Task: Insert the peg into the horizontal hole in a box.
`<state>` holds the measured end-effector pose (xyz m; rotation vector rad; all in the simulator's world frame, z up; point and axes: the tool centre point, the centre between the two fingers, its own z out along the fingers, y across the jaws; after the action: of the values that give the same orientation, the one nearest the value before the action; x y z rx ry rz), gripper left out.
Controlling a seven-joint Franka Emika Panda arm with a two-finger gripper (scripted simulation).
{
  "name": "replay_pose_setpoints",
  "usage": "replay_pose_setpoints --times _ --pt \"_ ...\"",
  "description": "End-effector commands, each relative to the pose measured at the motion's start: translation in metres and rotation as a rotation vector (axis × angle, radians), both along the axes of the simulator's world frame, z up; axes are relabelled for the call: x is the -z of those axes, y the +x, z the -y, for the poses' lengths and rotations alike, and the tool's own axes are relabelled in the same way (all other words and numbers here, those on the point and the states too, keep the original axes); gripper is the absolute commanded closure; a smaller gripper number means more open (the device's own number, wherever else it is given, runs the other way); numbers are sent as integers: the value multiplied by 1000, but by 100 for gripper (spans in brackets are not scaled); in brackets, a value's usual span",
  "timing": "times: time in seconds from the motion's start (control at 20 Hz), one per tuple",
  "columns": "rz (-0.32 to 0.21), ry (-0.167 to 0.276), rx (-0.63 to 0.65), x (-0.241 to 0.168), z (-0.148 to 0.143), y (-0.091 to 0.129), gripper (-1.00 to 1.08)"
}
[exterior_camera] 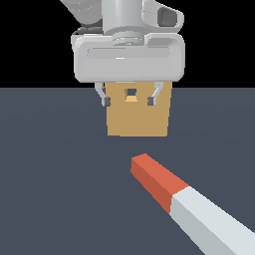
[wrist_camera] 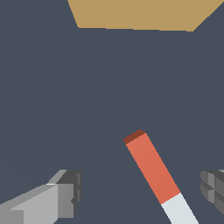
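Note:
The peg (exterior_camera: 187, 199) lies flat on the dark floor, its orange-red end pointing toward the box and its grey-white part running off the exterior view's lower right. The tan box (exterior_camera: 138, 115) stands behind it, with the small dark hole (exterior_camera: 131, 92) near the top of its facing side. My gripper (exterior_camera: 129, 99) hangs high in front of the box, open, fingers spread wide with nothing between them. In the wrist view the peg (wrist_camera: 153, 168) lies on the floor between the two fingertips (wrist_camera: 70, 192), well below them, and the box (wrist_camera: 140, 15) shows as a tan band at the frame's edge.
A plain dark grey floor (exterior_camera: 60, 174) surrounds the peg and the box. The arm's grey hand body (exterior_camera: 129, 55) covers the top part of the box in the exterior view.

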<state>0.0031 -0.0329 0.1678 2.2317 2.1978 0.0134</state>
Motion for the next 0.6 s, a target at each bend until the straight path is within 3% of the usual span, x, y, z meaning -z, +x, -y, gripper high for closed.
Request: replay_pose_setpoints --times 0.0,0.55 --pt "-1 0 -21 4 8 2 -92" --pt "-5 0 -190 36 62 27 -92"
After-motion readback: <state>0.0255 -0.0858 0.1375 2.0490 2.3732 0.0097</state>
